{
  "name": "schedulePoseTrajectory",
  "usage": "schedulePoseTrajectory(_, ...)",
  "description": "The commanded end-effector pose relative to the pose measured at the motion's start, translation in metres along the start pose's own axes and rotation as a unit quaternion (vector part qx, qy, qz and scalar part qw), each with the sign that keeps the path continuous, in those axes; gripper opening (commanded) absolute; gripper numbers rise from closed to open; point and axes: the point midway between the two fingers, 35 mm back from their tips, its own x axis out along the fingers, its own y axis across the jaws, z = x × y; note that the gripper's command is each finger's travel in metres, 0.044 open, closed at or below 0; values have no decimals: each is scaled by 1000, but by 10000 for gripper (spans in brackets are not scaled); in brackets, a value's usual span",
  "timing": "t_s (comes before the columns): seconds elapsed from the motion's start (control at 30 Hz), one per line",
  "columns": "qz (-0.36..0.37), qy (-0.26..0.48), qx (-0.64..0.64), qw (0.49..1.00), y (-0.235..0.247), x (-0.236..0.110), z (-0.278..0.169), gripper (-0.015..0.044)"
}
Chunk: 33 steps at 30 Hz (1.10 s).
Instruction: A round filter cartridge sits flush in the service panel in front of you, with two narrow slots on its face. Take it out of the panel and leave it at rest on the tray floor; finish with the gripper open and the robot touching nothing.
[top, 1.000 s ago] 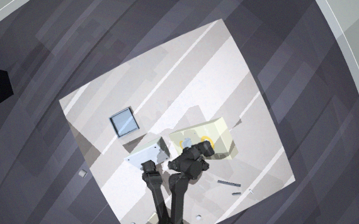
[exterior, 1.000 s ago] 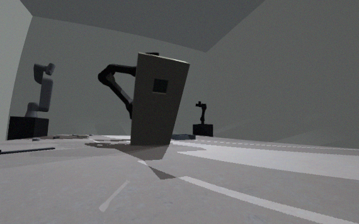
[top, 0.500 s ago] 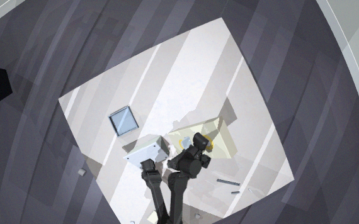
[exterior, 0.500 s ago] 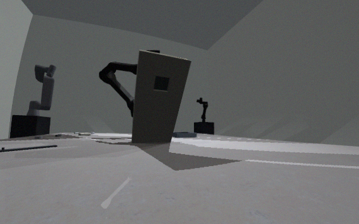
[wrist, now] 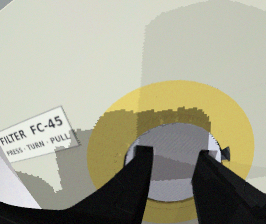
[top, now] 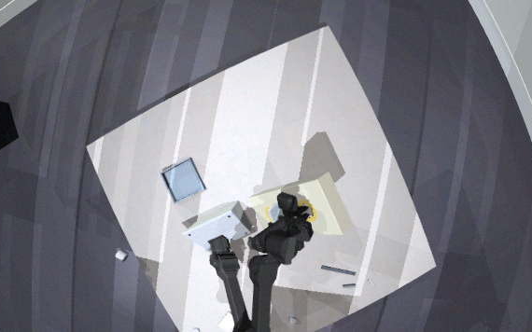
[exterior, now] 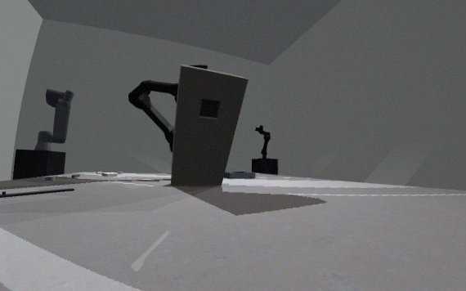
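Observation:
The round grey filter cartridge sits in a yellow ring on the cream service panel. In the wrist view my gripper has both black fingers pressed into the cartridge's face and is shut on it. In the overhead view the gripper is at the panel's face and hides most of the cartridge. A small notch shows at the cartridge's right edge. The blue-grey tray lies flat to the left of the panel. The exterior view shows the panel's back and my arm behind it.
A label reading FILTER FC-45 is on the panel left of the ring. A white box stands between the tray and the panel. Thin dark bars lie on the table to the right. Other robot arms stand in the background.

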Motion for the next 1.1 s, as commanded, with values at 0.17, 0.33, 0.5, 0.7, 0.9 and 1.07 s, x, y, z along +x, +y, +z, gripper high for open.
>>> schedulePoseTrajectory(0.17, 3, 5, -159, 987, 0, 6, 0, 0)
schedulePoseTrajectory(0.33, 4, 5, -243, 970, 0, 6, 0, 0)
schedulePoseTrajectory(0.5, 4, 5, -236, 972, 0, 5, 0, 0)
schedulePoseTrajectory(0.7, 8, 12, -225, 974, 4, -16, -2, 0)
schedulePoseTrajectory(0.9, 8, 14, -214, 977, 5, -41, -2, 0)
schedulePoseTrajectory(1.07, 6, 10, -205, 979, 2, -62, -1, 0)
